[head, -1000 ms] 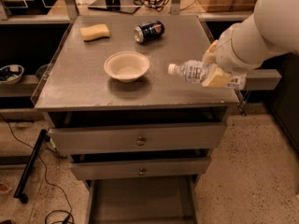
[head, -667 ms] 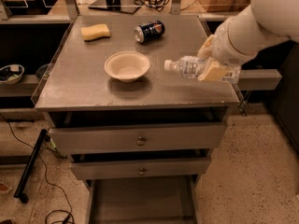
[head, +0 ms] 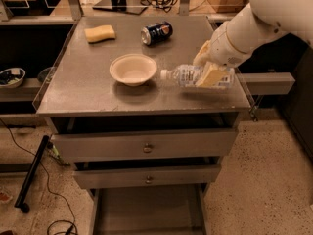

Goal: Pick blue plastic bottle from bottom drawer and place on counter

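The blue plastic bottle (head: 186,75) is clear with a white cap and lies on its side, cap pointing left toward the bowl. It is at or just above the counter (head: 88,84), on its right front part. My gripper (head: 206,65) is shut on the bottle's rear half, with one pale finger (head: 211,75) in front of it and one behind. The white arm reaches in from the upper right. The bottom drawer (head: 146,209) stands pulled out below the two knobbed drawers, and its tray looks bare.
A cream bowl (head: 133,68) sits mid-counter, just left of the bottle cap. A dark blue soda can (head: 156,32) lies at the back, and a yellow sponge (head: 100,33) at the back left. Clear rims edge the counter's sides. Cables and a black bar lie on the floor at left.
My gripper has carried the bottle left toward the bowl and slightly lower, close to the counter surface. Bowl, can and sponge have not moved.
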Robot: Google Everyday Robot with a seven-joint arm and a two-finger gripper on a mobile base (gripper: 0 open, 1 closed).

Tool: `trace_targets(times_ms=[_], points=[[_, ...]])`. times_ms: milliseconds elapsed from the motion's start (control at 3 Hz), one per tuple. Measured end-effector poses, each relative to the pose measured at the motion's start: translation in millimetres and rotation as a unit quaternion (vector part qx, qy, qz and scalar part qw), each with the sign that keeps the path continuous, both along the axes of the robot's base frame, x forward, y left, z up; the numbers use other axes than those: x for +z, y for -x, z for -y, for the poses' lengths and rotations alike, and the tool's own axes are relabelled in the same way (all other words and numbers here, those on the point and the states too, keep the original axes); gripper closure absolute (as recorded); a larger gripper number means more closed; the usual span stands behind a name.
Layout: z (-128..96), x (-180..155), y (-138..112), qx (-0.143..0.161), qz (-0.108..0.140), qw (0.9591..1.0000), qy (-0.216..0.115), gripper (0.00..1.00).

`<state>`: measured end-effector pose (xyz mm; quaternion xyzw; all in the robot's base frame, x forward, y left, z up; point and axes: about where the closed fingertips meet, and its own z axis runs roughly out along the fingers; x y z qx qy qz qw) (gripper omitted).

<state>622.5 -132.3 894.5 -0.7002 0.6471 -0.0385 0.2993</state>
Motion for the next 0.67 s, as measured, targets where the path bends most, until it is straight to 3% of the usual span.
trace_targets(times_ms=[333,667], points=[[-10.4,-18.8,-4.0,0.033,-0.029,0.9990,-0.005,1.00],[-13.4,-25.2,-4.3,0.045,-0.041,0.9981,-0.006,1.00]])
